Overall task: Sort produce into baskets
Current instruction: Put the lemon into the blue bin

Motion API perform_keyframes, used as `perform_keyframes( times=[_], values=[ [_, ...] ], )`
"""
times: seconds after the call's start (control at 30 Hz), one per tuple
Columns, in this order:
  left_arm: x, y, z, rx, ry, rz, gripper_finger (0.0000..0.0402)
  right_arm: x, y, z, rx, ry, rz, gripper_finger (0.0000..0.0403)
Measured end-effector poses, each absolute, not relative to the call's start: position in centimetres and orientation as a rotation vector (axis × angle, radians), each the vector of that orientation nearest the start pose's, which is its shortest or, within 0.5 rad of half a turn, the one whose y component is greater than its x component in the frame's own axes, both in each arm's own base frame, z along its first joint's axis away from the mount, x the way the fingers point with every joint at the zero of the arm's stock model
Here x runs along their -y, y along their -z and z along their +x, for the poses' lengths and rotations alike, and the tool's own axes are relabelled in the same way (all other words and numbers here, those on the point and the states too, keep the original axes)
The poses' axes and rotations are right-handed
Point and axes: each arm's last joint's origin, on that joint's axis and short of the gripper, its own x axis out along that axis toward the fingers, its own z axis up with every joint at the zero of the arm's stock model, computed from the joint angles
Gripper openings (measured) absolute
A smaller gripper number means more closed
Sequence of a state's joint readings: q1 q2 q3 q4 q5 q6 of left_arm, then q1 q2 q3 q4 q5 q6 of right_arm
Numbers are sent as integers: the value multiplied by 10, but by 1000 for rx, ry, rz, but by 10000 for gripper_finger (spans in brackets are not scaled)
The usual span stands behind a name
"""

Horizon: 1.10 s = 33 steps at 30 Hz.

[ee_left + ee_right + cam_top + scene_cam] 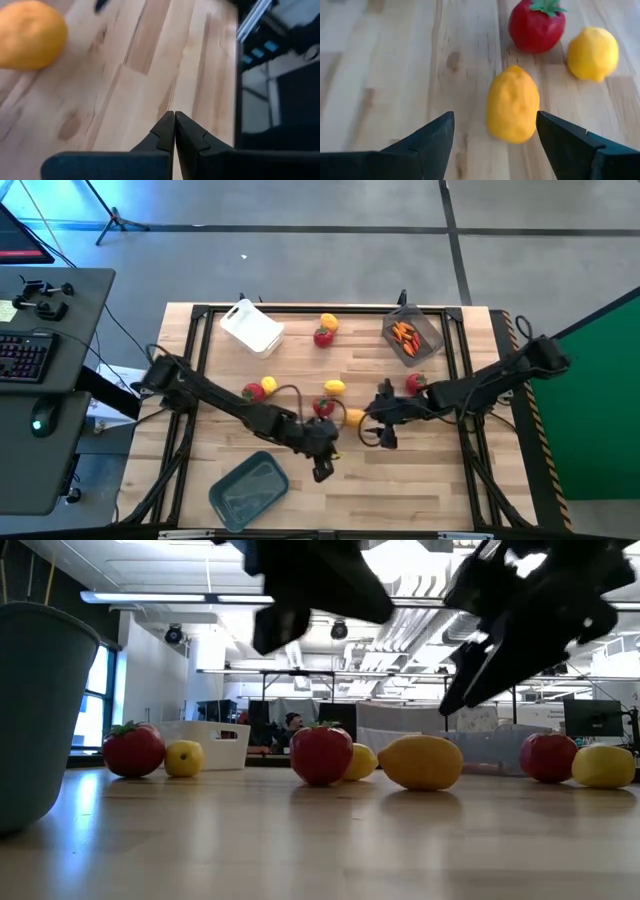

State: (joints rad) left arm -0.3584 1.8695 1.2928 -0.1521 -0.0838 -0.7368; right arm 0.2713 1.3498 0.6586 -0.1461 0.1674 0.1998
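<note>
Wooden desk [430, 470] carries loose produce; right gripper [495, 131] has fingers spread around orange fruit [512, 104], prob. to pinch it; left gripper [175, 131] fingers pressed together, empty.

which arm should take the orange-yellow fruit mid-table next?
Right, probably. The right gripper is open with the orange-yellow fruit lying on the table just ahead of its fingers. The left gripper is shut on nothing over bare wood, with that fruit off to its side.

closed left end effector [174, 131], orange fruit [31, 34], wooden table [150, 75]
</note>
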Motion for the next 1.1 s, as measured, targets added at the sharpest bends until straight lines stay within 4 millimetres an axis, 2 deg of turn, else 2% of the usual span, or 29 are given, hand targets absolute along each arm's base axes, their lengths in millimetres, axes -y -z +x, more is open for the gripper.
perform_keyframes(
  times=[0.23, 0.43, 0.57, 0.7, 0.8, 0.9, 1.03, 1.1],
  values=[
    [132, -226, 358, -690, -130, -607, 0, -59, -159, 270, -858, 33, 35, 273],
    [129, -234, 355, -643, -168, -628, 0, -58, -147, 277, -887, 113, 53, 273],
    [129, -230, 355, -641, -155, -636, 0, -58, -136, 278, -932, 108, 64, 273],
    [127, -212, 351, -547, -78, -752, 0, -60, -126, 279, -972, 91, 77, 272],
    [124, -202, 344, -397, -12, -878, 0, -61, -125, 280, -974, 80, 117, 262],
    [120, -192, 334, -271, 31, -959, 0, -62, -129, 280, -951, 80, 169, 230],
    [114, -188, 326, -164, 62, -990, 0, -64, -143, 284, -897, 69, 264, 175],
    [111, -189, 326, -145, 62, -973, 0, -65, -154, 289, -851, 41, 298, 165]
  ],
)
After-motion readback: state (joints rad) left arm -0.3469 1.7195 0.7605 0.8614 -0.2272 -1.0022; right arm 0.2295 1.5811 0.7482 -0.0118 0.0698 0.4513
